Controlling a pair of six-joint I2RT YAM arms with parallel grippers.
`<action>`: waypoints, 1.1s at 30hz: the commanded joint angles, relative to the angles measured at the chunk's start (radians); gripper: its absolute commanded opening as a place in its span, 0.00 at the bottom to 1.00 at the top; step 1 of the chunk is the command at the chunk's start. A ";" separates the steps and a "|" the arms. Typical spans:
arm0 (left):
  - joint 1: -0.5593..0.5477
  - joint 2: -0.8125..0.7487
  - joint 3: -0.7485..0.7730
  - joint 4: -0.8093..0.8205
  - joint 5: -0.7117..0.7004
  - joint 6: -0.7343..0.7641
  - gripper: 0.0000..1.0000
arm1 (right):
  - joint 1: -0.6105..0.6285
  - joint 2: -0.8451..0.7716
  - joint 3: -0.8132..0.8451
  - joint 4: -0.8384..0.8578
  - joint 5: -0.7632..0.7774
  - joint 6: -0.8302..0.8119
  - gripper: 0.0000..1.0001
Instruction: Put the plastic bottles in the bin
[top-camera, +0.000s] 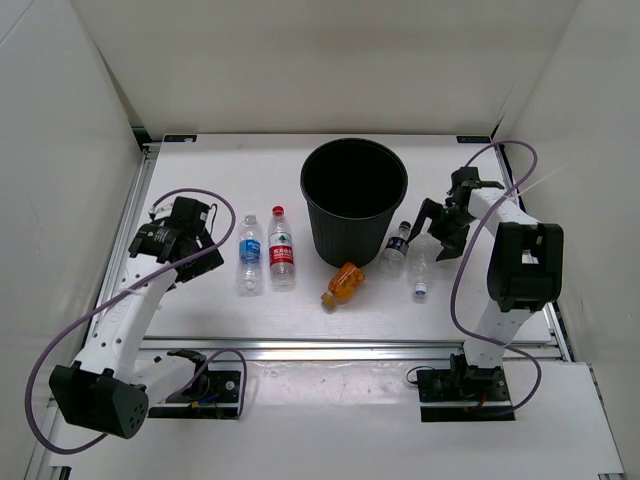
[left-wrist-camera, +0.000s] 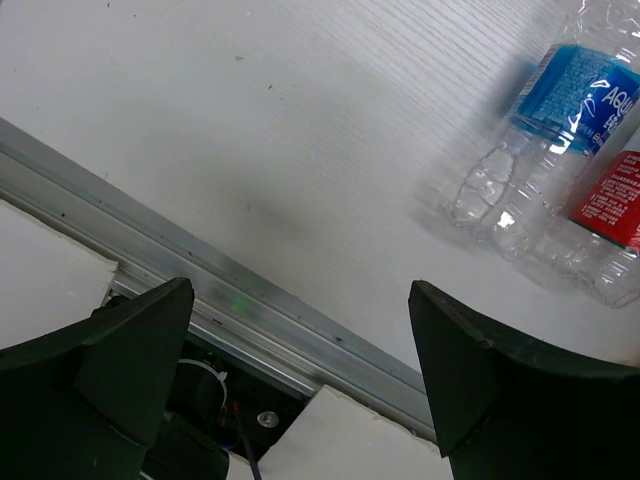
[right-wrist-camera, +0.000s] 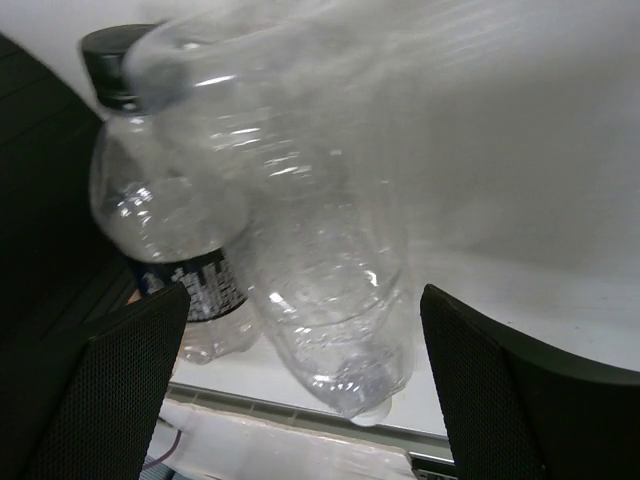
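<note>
The black bin (top-camera: 353, 200) stands upright at mid-table. Left of it lie a blue-label bottle (top-camera: 250, 262) and a red-label bottle (top-camera: 282, 250) side by side. An orange-filled bottle (top-camera: 343, 285) lies at the bin's front. To the bin's right sit a dark-labelled bottle (top-camera: 398, 245) and a plain clear bottle (top-camera: 420, 270). My left gripper (top-camera: 200, 248) (left-wrist-camera: 300, 330) is open and empty, left of the blue-label bottle (left-wrist-camera: 560, 110) and red-label bottle (left-wrist-camera: 610, 200). My right gripper (top-camera: 437, 228) (right-wrist-camera: 305, 340) is open, and the plain clear bottle (right-wrist-camera: 320, 250) and dark-labelled bottle (right-wrist-camera: 170, 220) lie just ahead of it.
White walls enclose the table on three sides. A metal rail (left-wrist-camera: 250, 290) runs along the table edge under my left gripper. The bin's dark wall (right-wrist-camera: 40, 200) fills the left of the right wrist view. Purple cables loop from both arms.
</note>
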 joint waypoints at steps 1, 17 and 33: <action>-0.004 -0.047 0.000 -0.021 -0.023 0.002 1.00 | -0.015 0.031 -0.009 0.022 0.037 -0.006 1.00; -0.004 -0.048 0.000 -0.051 -0.023 -0.027 1.00 | -0.061 0.102 0.013 0.059 0.013 -0.035 1.00; -0.004 0.013 0.009 -0.018 -0.003 -0.081 1.00 | -0.121 -0.312 0.032 -0.145 0.051 0.045 0.33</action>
